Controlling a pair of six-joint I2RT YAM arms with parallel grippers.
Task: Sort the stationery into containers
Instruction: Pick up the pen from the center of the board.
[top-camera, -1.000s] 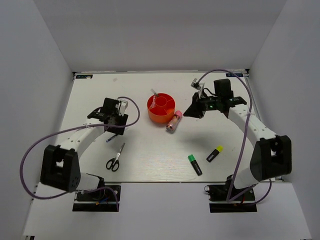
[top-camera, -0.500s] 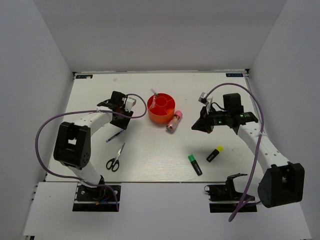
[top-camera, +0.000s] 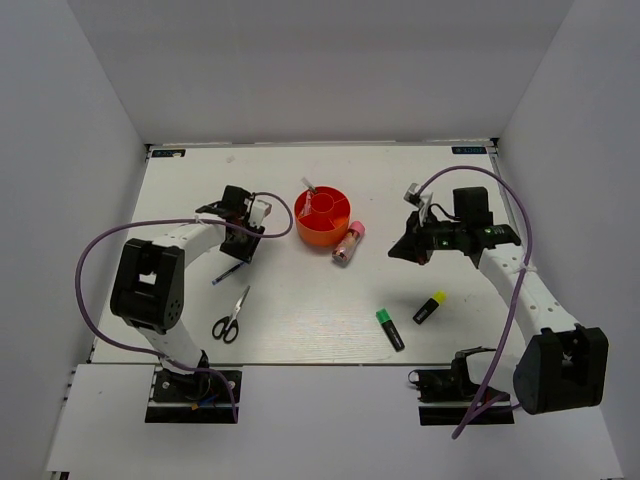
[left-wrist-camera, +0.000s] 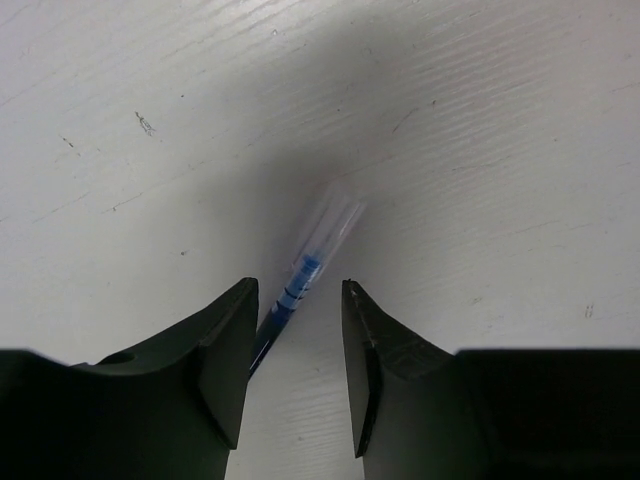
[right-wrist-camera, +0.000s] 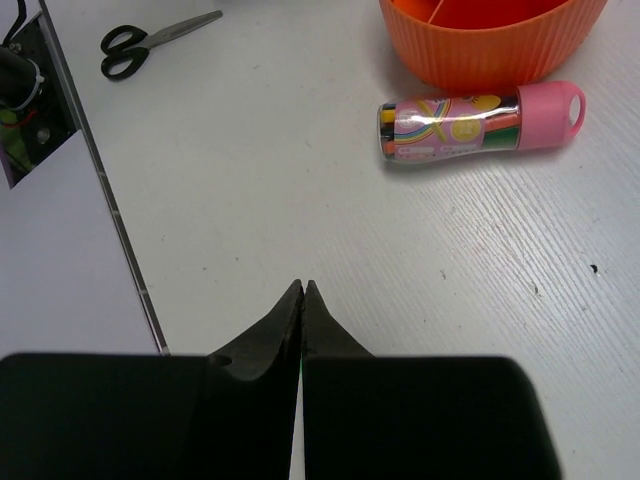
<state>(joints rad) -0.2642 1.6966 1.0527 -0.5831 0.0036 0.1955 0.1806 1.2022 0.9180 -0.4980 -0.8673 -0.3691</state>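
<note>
Left gripper (left-wrist-camera: 298, 300): held slightly apart, pen (left-wrist-camera: 318, 240) framed between fingers, ungripped. Right gripper (right-wrist-camera: 302, 292): closed, nothing held.

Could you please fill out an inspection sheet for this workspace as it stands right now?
Surface: white table, with a few small scuffs in the left wrist view.
Job's things: orange tub holding some small items; pink-capped tube lying beside the tub; scissors, green highlighter, yellow highlighter and pen loose on the table.
Clutter: nothing seen.
Grippers: left gripper open, fingers either side of the pen; right gripper shut, nothing seen in it.
Cables: purple cables loop from the left arm and the right arm.
Surroundings: plain white walls.
</note>
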